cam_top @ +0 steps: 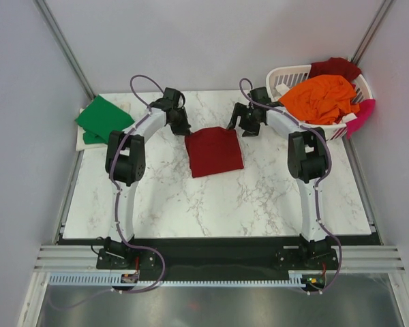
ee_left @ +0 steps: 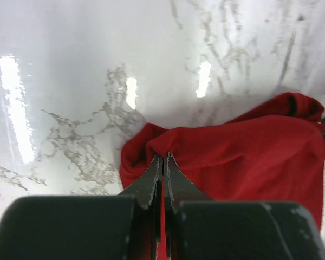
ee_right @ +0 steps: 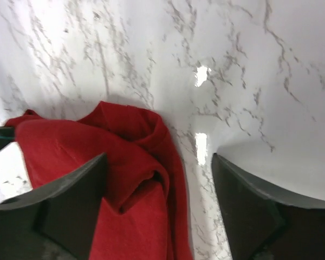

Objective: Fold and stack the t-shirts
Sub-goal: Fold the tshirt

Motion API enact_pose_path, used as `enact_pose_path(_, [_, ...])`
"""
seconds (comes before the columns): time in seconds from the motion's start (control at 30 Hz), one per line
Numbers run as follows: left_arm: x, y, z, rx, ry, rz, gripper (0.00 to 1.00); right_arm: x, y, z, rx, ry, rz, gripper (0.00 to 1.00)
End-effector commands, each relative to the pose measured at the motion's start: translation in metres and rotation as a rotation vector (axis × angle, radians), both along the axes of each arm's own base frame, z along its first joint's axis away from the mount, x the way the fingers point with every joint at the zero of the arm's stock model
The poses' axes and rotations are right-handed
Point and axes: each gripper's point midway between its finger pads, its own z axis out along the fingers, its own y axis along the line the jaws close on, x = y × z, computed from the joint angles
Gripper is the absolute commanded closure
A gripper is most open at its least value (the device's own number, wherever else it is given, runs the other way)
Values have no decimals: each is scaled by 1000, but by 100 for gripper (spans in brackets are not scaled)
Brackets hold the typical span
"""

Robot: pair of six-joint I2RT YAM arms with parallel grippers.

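At mid-table, the left gripper (ee_left: 163, 161) pinches the dark red t-shirt (cam_top: 214, 151) at its far-left corner; the right gripper (ee_right: 158, 162) straddles the far-right corner, jaws apart.

Dark red t-shirt (cam_top: 214, 151) folded at centre of marble table (cam_top: 259, 197); green t-shirt (cam_top: 103, 119) folded at far left corner; orange t-shirt (cam_top: 324, 97), pink t-shirt (cam_top: 363, 114), second dark red t-shirt (cam_top: 335, 67) heaped at far right corner.

The table (cam_top: 259, 197) had a glossy, smooth marble-look top, white with grey veins (bright glints showed on it). The dark red t-shirt (cam_top: 214, 151) at centre was soft matt cloth, faintly fuzzy. At two o'clock the basket (cam_top: 286, 70) was white slotted plastic, smooth. The left gripper (ee_left: 163, 165) had matt dark fingers (ee_left: 148, 185), scuffed pale at their edges.
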Motion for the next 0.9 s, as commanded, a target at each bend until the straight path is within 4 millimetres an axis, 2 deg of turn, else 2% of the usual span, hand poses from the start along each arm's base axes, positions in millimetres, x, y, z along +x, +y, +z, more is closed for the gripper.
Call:
enact_pose_path(0.0, [9, 6, 20, -14, -40, 37, 98, 26, 15, 58, 73, -156, 67, 11])
enact_pose_path(0.03, [6, 15, 15, 18, -32, 63, 98, 28, 14, 71, 76, -187, 76, 10])
enact_pose_path(0.1, [5, 22, 25, 34, -52, 96, 98, 28, 11, 88, 75, -220, 77, 8])
enact_pose_path(0.13, [4, 26, 25, 44, -52, 106, 98, 26, 10, 108, 77, -259, 78, 8])
enact_pose_path(0.17, [4, 25, 28, 42, -58, 103, 98, 19, 8, 107, 70, -248, 75, 8])
enact_pose_path(0.27, [4, 29, 25, 55, -55, 103, 98, -8, 3, 130, 100, -279, 59, 7])
enact_pose_path(0.3, [2, 30, 25, 53, -50, 109, 98, -21, 6, 158, 143, -327, 78, 10])
enact_pose_path(0.33, [-1, 33, 20, 63, -39, 116, 98, -35, 8, 141, 172, -310, 88, 12])
enact_pose_path(0.37, [-2, 36, 17, 68, -32, 124, 98, -45, 11, 144, 212, -306, 87, 13])
enact_pose_path(0.4, [-3, 37, 15, 65, -23, 134, 98, -54, 13, 144, 245, -306, 94, 22])
enact_pose_path(0.43, [-6, 42, 11, 60, -6, 144, 98, -63, 23, 159, 315, -351, 142, 26])
enact_pose_path(0.47, [-6, 43, 10, 52, 2, 150, 98, -79, 22, 134, 328, -293, 144, 32])
enact_pose_path(0.5, [-8, 43, 8, 48, 9, 151, 98, -86, 25, 127, 355, -266, 146, 44])
enact_pose_path(0.6, [-10, 45, 7, 48, 14, 154, 98, -110, 34, 86, 393, -167, 180, 60])
enact_pose_path(0.67, [-12, 47, 8, 57, 14, 155, 98, -113, 34, 64, 389, -162, 175, 63])
enact_pose_path(0.7, [-13, 49, 7, 65, 13, 156, 98, -114, 33, 44, 370, -136, 168, 65])
enact_pose_path(0.77, [-17, 53, 5, 79, 19, 162, 98, -114, 26, 17, 327, -111, 146, 67])
enact_pose_path(0.8, [-18, 56, 4, 82, 21, 166, 98, -115, 24, -5, 304, -75, 132, 67])
enact_pose_path(0.87, [-22, 59, 1, 97, 29, 164, 98, -114, 19, -26, 283, -46, 116, 68])
